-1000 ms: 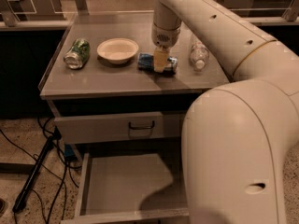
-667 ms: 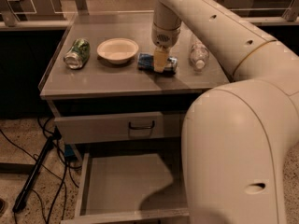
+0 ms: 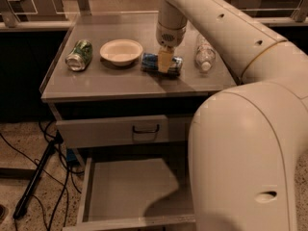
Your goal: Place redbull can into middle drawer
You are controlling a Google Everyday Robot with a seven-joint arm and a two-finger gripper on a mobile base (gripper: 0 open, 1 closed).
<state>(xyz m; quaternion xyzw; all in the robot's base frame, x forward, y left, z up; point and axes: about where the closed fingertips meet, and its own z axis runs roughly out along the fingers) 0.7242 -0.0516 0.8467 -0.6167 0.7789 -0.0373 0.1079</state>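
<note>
The jaws' state cannot be told from this view. The gripper [image 3: 165,61] points straight down from the arm [image 3: 231,28] and sits right at the redbull can [image 3: 150,63], covering the can's middle.

The redbull can lies on its side on the cabinet top [image 3: 120,83], its blue-and-silver body showing on either side of the gripper. It is just right of a white bowl [image 3: 121,51], and a clear plastic bottle [image 3: 204,53] lies on its side further right. A dented green can [image 3: 80,55] lies left of the bowl.

Below the top, a closed grey drawer front [image 3: 96,133] carries a dark bar handle [image 3: 146,128]. Under it the middle drawer [image 3: 120,186] stands pulled out, its flat grey floor partly in shadow on the right, where the robot's large pale body blocks the view. The can is well apart from this drawer — up on the top, not in it.
</note>
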